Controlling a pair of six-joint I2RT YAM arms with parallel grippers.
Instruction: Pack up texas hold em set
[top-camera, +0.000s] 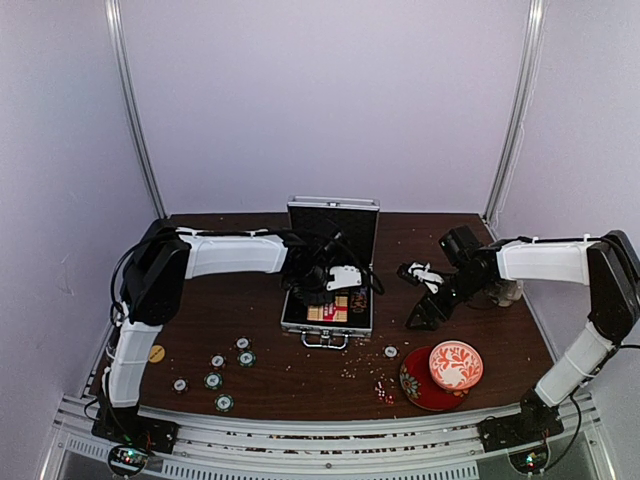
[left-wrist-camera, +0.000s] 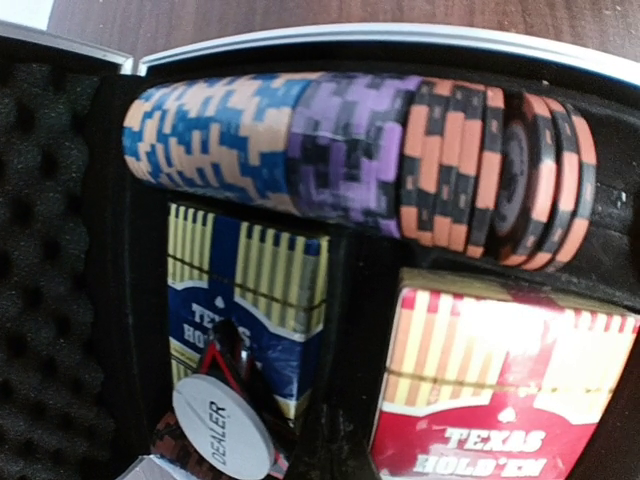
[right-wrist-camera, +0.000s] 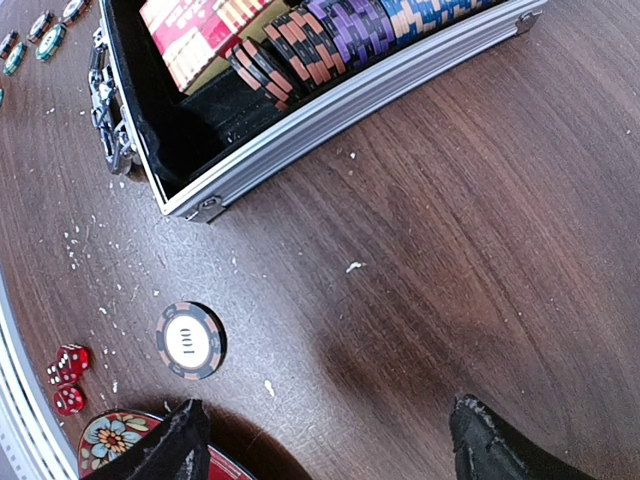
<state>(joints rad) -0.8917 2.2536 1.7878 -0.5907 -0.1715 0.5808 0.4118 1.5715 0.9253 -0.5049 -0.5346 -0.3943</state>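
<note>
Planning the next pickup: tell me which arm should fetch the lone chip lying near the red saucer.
Right. The open right tool hovers over bare table close to that chip, nothing between them. The left tool is shut and down inside the briefcase, whose wall stands between it and the chip.

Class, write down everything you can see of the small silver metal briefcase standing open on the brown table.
The small silver metal briefcase sits open mid-table, lid upright at the back, dark handle facing the arms. Ribbed metal-looking rims frame black foam lining. Inside, a row of blue, purple and orange-black chips stands on edge beside a blue card box and a red card box. The left arm reaches into it.
</note>
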